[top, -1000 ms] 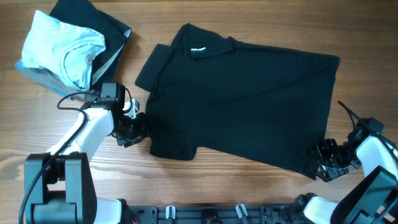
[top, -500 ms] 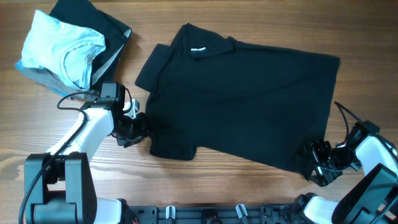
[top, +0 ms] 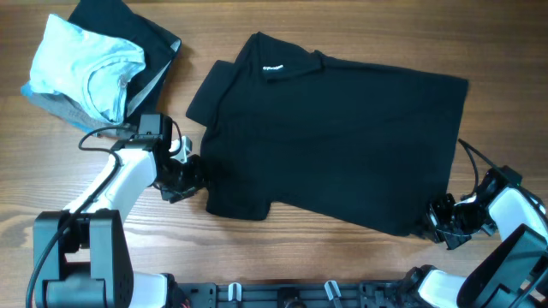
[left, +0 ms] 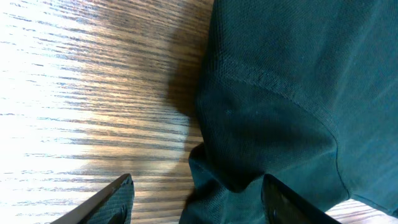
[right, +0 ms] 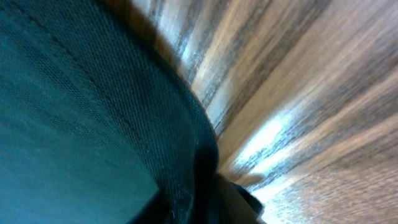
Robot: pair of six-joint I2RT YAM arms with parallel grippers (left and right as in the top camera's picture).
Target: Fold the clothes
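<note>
The clothes (top: 342, 137), a black short-sleeved T-shirt, lie spread flat on the wooden table, with the white collar label (top: 272, 68) at the upper left. My left gripper (top: 190, 178) sits at the shirt's near left corner. In the left wrist view it (left: 202, 202) stands open, its fingers (left: 118, 199) straddling a bunched edge of the cloth (left: 267, 124). My right gripper (top: 435, 224) is at the near right hem corner. In the blurred right wrist view the hem (right: 124, 124) runs down into the partly open jaws of that gripper (right: 211, 199), and one finger is hidden by cloth.
A light blue folded shirt (top: 86, 64) lies on a grey folded garment (top: 51, 101) at the far left, beside a dark folded piece (top: 145, 34). Both arm bases and a black rail (top: 282, 295) line the table's near edge.
My right gripper has slid left onto the hem corner and narrowed to a small gap. The left gripper and the shirt's body stay where they were.
</note>
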